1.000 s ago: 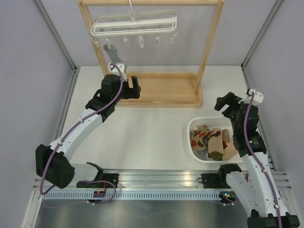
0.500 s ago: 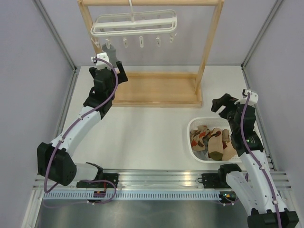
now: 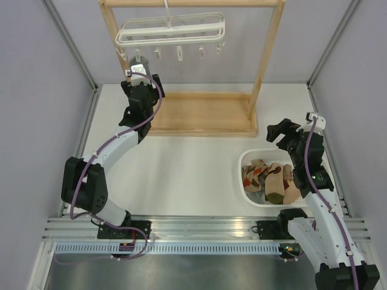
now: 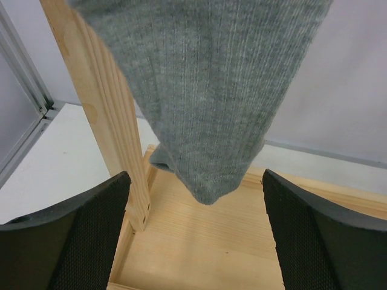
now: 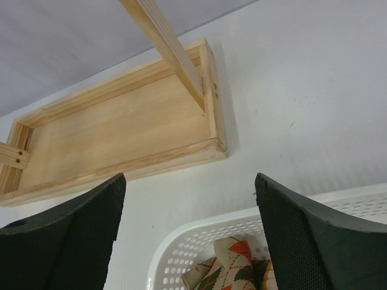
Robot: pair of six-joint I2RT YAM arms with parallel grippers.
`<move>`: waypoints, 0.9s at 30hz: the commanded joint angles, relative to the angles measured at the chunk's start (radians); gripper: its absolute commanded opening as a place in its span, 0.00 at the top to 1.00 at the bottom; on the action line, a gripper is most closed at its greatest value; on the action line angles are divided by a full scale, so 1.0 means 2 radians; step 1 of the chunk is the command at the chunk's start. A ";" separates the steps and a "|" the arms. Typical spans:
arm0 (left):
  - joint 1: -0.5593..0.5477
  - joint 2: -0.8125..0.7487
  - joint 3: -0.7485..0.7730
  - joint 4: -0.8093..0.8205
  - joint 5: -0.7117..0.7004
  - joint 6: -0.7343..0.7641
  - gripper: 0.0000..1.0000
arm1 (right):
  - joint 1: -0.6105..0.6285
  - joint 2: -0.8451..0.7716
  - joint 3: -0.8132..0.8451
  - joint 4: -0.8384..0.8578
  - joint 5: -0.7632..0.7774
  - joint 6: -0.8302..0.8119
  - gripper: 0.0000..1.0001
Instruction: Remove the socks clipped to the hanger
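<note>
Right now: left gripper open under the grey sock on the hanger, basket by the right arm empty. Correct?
Not empty: the basket holds several socks, as the top external view shows. The left gripper is open under the grey sock.

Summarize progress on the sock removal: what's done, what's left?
Done: several socks lie in the basket, and most clips on the hanger look bare. In hand: the open left tool brackets the hanging grey sock, not gripping it. Left: pull that one off and drop it; the right tool is open and empty.
</note>
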 commanded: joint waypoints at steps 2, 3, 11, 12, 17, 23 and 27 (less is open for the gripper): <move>0.006 0.001 0.016 0.069 -0.010 0.015 0.12 | -0.003 0.005 -0.003 0.028 -0.011 0.005 0.10; 0.006 0.001 0.015 0.079 -0.011 0.019 0.21 | -0.003 0.006 -0.004 0.029 -0.011 0.006 0.10; 0.007 -0.010 0.004 0.106 -0.009 0.031 0.88 | -0.002 0.016 -0.016 0.043 -0.021 0.010 0.10; 0.007 -0.013 0.002 0.106 -0.008 0.032 0.94 | -0.002 0.016 -0.017 0.044 -0.022 0.010 0.10; 0.007 -0.060 -0.027 0.106 0.001 0.027 0.98 | -0.002 0.013 -0.020 0.043 -0.022 0.003 0.11; 0.007 -0.130 -0.066 0.071 0.021 0.003 0.98 | -0.002 0.013 -0.025 0.038 -0.040 0.001 0.10; 0.006 -0.188 -0.081 0.030 0.088 -0.014 0.98 | -0.002 0.014 -0.024 0.038 -0.074 0.002 0.11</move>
